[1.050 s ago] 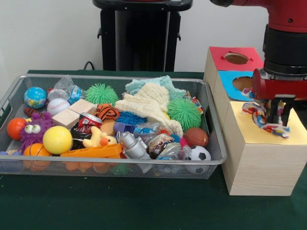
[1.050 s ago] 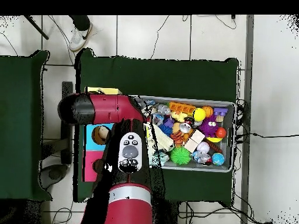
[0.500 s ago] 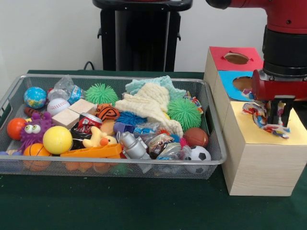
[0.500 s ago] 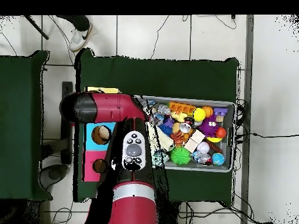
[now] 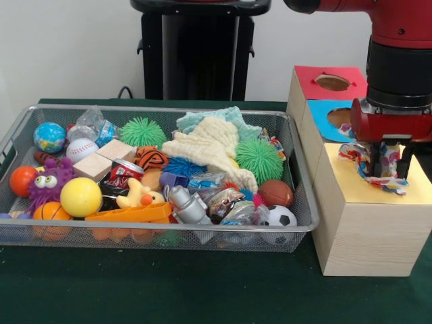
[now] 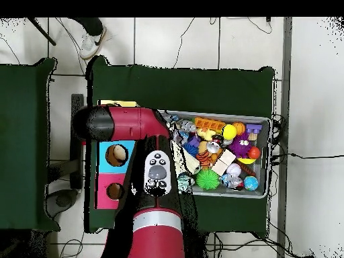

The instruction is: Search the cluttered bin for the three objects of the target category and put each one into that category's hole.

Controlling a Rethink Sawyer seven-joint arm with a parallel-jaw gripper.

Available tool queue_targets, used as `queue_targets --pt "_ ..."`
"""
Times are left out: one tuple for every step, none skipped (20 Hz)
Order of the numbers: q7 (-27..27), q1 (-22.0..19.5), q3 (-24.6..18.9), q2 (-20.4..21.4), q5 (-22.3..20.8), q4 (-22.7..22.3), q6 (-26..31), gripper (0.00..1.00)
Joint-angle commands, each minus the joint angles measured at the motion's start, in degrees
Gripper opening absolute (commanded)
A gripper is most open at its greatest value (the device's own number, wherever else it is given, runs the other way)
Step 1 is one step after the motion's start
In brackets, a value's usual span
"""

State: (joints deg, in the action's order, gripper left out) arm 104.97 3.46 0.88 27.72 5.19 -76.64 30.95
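The wire bin (image 5: 297, 196) fills the green table (image 5: 169, 290), packed full: a cream cloth (image 5: 209, 145) heaped over a pale blue one (image 5: 206, 119), two green spiky balls (image 5: 142, 131) and a blue one, a yellow ball (image 5: 81, 196), a baseball (image 5: 82, 149), a globe ball (image 5: 49, 137), a soccer ball (image 5: 278, 218), a purple googly-eyed toy (image 5: 47, 182) and a rubber duck (image 5: 137, 196). Beside the bin stands the wooden sorting box (image 5: 364, 236) with three coloured tops: red (image 5: 310, 84) and blue (image 5: 320, 115), each with one hole, and yellow (image 5: 351, 189) nearest. Over the yellow top hangs the gripper (image 5: 389, 165), fingers spread a little, with the multicoloured rope toy (image 5: 368, 164) draped around them and trailing onto the yellow surface. Whether it is truly pinched I cannot tell.
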Motion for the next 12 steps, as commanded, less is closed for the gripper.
queue_targets --pt "7.13 -3.15 -3.79 -11.98 -2.96 -2.52 -13.69 1.0" --pt "7.24 -3.07 -3.74 -11.96 -2.84 -2.46 -13.48 1.0" --pt "7.15 -3.33 -4.09 -11.92 -2.7 -2.68 -13.51 1.0" --pt "7.09 -3.49 -4.31 -11.91 -2.68 -2.81 -13.73 1.0" --pt "7.21 -3.52 -4.33 -11.85 -2.67 -2.92 -14.02 1.0" --pt "7.5 -3.36 -4.11 -11.7 -2.66 -3.01 -14.11 1.0" --pt "7.57 -3.4 -4.2 -11.4 -2.5 -3.24 -13.89 1.0" --pt "7.65 -3.45 -4.29 -11.11 -2.33 -3.46 -13.67 1.0" --pt "7.76 -3.21 -4.02 -10.65 -2.24 -3.55 -12.97 1.0" --pt "7.7 -3.01 -3.8 -10.1 -2.1 -3.6 -11.85 1.0" --pt "7.76 -2.79 -3.54 -9.57 -1.92 -3.65 -10.74 1.0" --pt "7.7 -2.73 -3.5 -9.04 -1.81 -3.86 -10.06 1.0"
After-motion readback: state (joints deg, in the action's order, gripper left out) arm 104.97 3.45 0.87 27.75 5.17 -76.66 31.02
